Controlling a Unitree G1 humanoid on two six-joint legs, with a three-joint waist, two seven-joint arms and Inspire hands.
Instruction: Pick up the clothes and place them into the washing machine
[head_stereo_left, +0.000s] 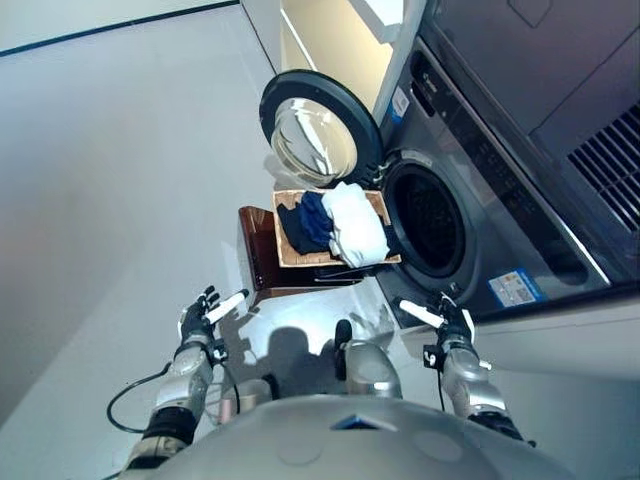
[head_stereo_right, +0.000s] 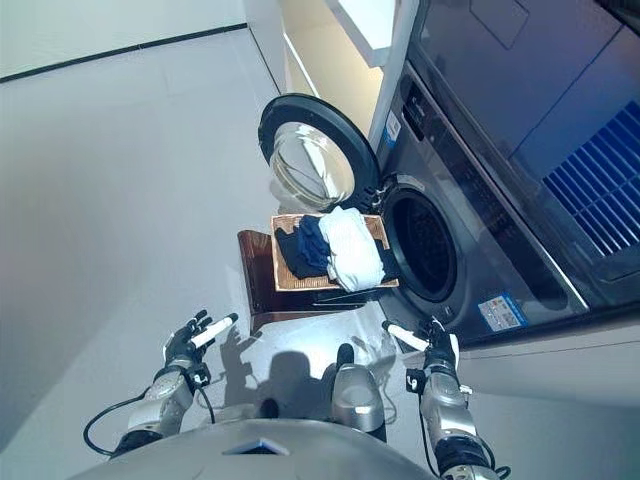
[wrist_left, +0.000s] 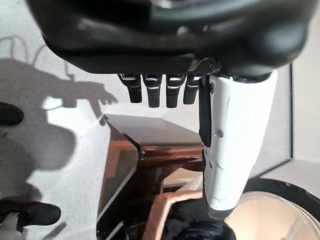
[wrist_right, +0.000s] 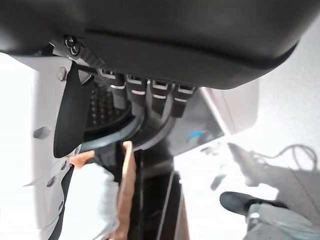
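A shallow wicker basket (head_stereo_left: 288, 258) rests on a low dark brown box (head_stereo_left: 262, 262) beside the washing machine (head_stereo_left: 470, 190). It holds a dark blue garment (head_stereo_left: 305, 225) and a white garment (head_stereo_left: 354, 230). The machine's round door (head_stereo_left: 318, 132) stands open and the drum opening (head_stereo_left: 432, 222) is dark. My left hand (head_stereo_left: 203, 314) is open and empty, short of the box. My right hand (head_stereo_left: 447, 318) is open and empty in front of the machine. The right wrist view shows the basket's edge (wrist_right: 127, 190) and white cloth (wrist_right: 90, 205).
The open door hangs over the basket's far side. Pale floor (head_stereo_left: 110, 200) stretches to the left of the box. A beige recess is beside the machine.
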